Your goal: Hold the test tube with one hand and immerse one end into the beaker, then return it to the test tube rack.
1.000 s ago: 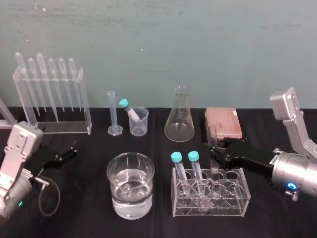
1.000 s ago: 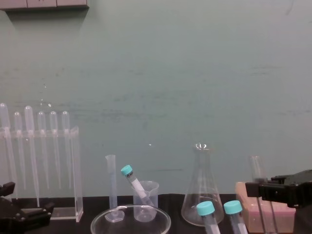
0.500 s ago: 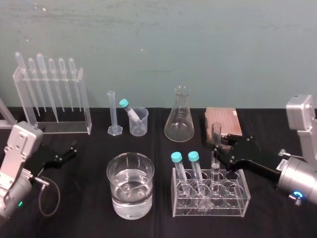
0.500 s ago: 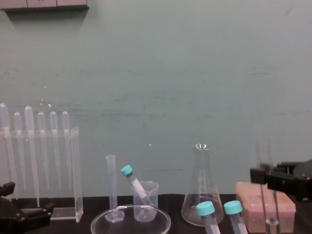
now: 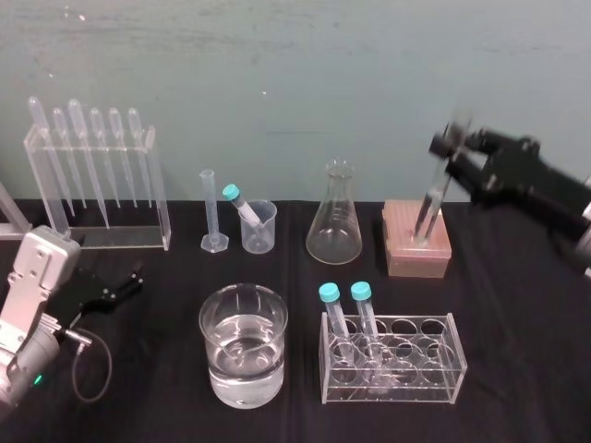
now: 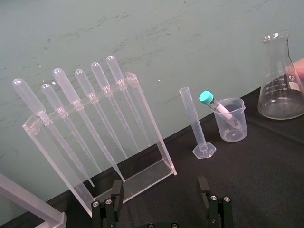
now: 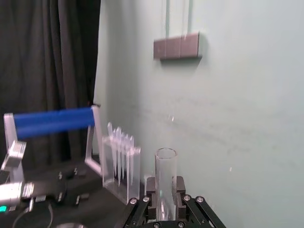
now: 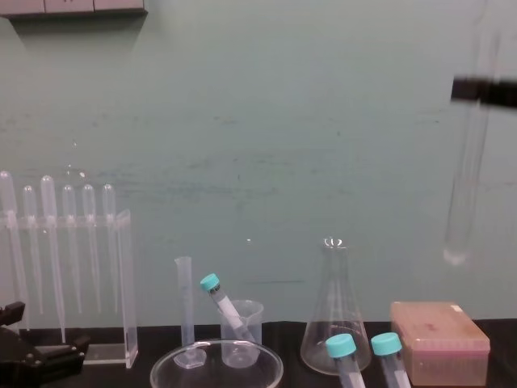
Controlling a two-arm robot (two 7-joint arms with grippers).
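Head view: black-draped table before a teal wall. Right gripper, high at the right, is clamped on the test tube, which hangs slightly tilted, clear above the test tube rack (chest view). Left gripper rests low at left, fingers spread, empty.

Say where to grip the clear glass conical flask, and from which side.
Probably the narrow neck of the conical flask, under the flared lip, level from the front: it stands upright and its base is wide. Use the open left gripper; the right gripper holds the long clear test tube.
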